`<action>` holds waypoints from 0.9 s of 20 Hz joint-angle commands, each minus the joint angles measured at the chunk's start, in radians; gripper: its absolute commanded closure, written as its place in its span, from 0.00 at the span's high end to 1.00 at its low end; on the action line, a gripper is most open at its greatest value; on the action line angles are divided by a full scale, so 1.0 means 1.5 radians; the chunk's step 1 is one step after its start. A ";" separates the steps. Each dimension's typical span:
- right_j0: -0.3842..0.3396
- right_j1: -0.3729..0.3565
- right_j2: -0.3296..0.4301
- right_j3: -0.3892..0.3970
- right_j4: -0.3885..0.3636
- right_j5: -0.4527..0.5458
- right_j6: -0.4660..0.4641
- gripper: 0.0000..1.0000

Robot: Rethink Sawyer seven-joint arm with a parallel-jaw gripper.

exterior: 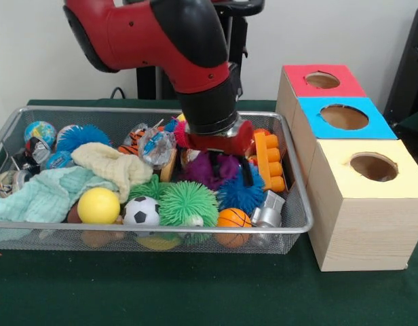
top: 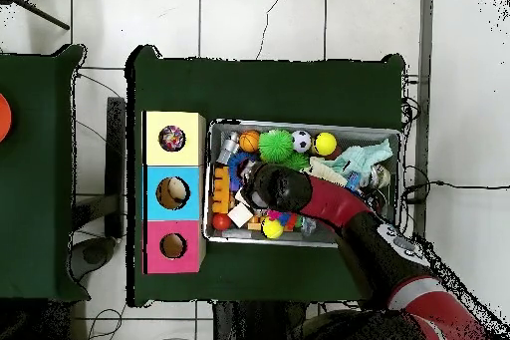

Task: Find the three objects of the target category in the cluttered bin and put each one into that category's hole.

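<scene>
The wire mesh bin (exterior: 290,227) (top: 390,133) is full of toys. My gripper (exterior: 227,168) is down in its right part, pressed among a purple spiky ball (exterior: 207,168) and a blue spiky ball (exterior: 237,192); one fingertip shows in front of the blue ball. In the overhead view the arm's wrist (top: 269,186) covers it. A pale yellow cloth (exterior: 115,166) (top: 321,169) and a mint green cloth (exterior: 45,195) (top: 365,156) lie at the bin's left. The yellow-panelled box's hole (exterior: 374,166) (top: 171,138) shows something multicoloured inside from above. I see no printed white cloth in the bin.
The blue-panelled box (exterior: 372,121) and red-panelled box (exterior: 348,85) stand behind the yellow one, right of the bin. A green spiky ball (exterior: 188,203), soccer ball (exterior: 141,212), yellow ball (exterior: 98,205), small basketball (exterior: 234,218) and orange brick (exterior: 270,161) lie near the gripper.
</scene>
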 commanded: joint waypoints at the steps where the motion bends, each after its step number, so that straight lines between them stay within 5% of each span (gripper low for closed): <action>1: 0.062 0.037 0.114 0.111 0.042 0.255 -0.001 1.00; 6: 0.137 -0.016 0.021 0.092 0.049 0.313 0.061 1.00; 18: 0.182 -0.075 -0.060 0.086 0.007 0.225 0.055 1.00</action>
